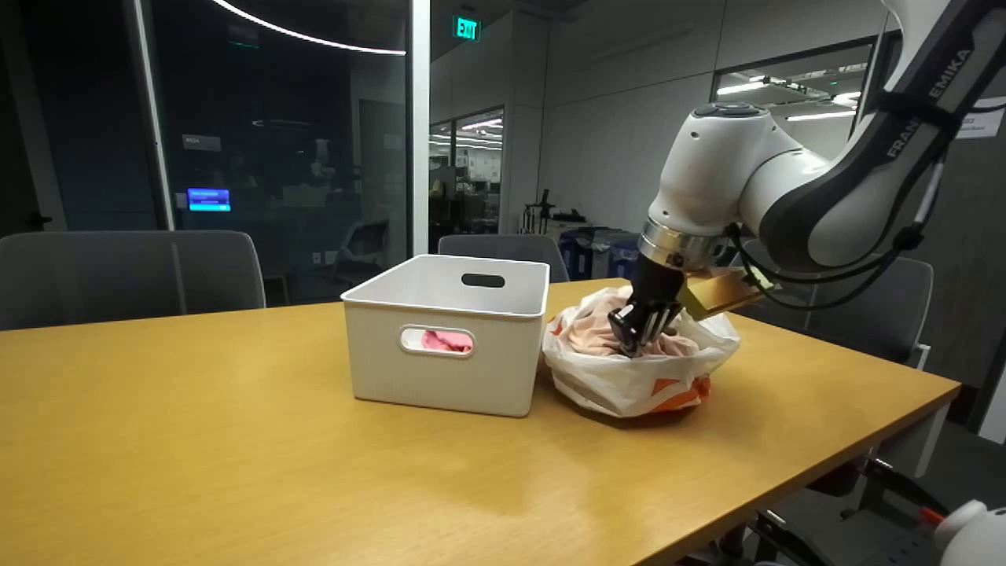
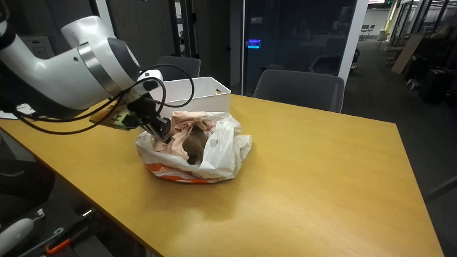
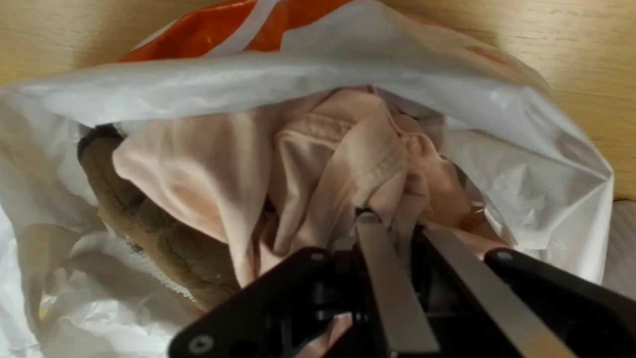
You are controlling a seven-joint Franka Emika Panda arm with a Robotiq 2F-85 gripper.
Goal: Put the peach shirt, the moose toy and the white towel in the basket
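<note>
Table (image 1: 236, 440) below, gripper (image 3: 395, 223) nose-down, aslant

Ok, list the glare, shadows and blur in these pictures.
In both exterior views, soft sheen on the table, shadow under the plastic bag; in an exterior view, a bright curved streak on the dark glass; in the wrist view, highlights on the bag's crumpled plastic, folds of the peach shirt slightly soft.

Gray chairs (image 1: 130, 279) line a wooden table (image 1: 236, 456) before dark glass (image 1: 271, 118) and a glowing exit sign (image 1: 466, 29).
</note>
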